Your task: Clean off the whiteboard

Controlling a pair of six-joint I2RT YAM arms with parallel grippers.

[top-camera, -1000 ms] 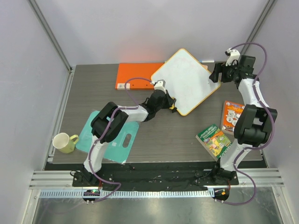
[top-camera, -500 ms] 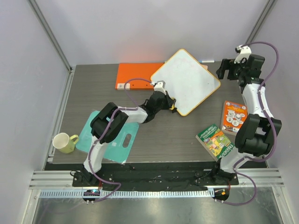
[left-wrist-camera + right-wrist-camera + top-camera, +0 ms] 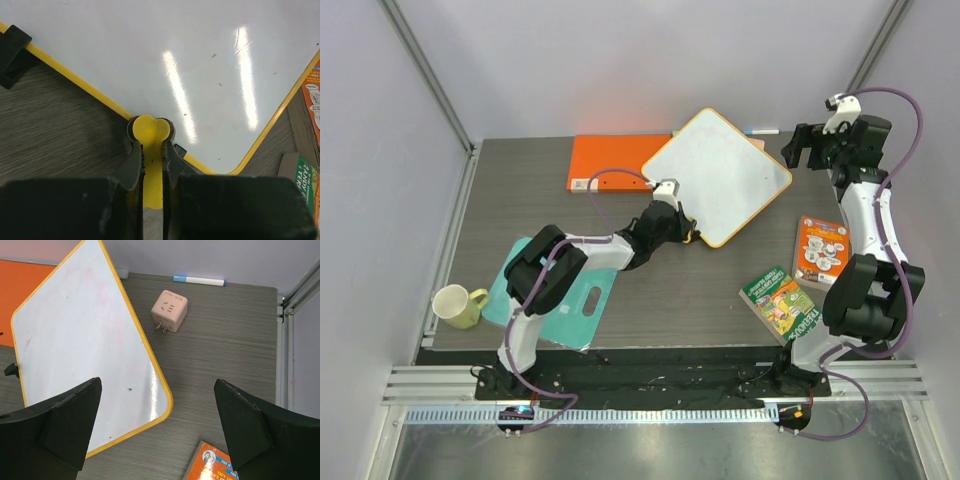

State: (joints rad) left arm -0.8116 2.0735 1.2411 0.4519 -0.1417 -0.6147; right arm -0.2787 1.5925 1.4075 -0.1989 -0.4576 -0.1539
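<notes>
Whiteboard [image 3: 718, 172] is lying cornerwise at the table's back middle, partly over an orange folder [image 3: 605, 160], its face looking nearly clean. Left gripper [image 3: 151, 146] is pinching a small yellow piece [image 3: 150, 131] at the near rim, while the right gripper [image 3: 157, 390] is hovering wide open and empty. Any last wipe is probably needing that pinch held steady.

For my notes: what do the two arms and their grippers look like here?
The left arm and right arm match: white links between bulky black joints, each with a looping purple cable. A small white camera block sits on each wrist. The fingers are matt black, broad and wedge-shaped.
</notes>
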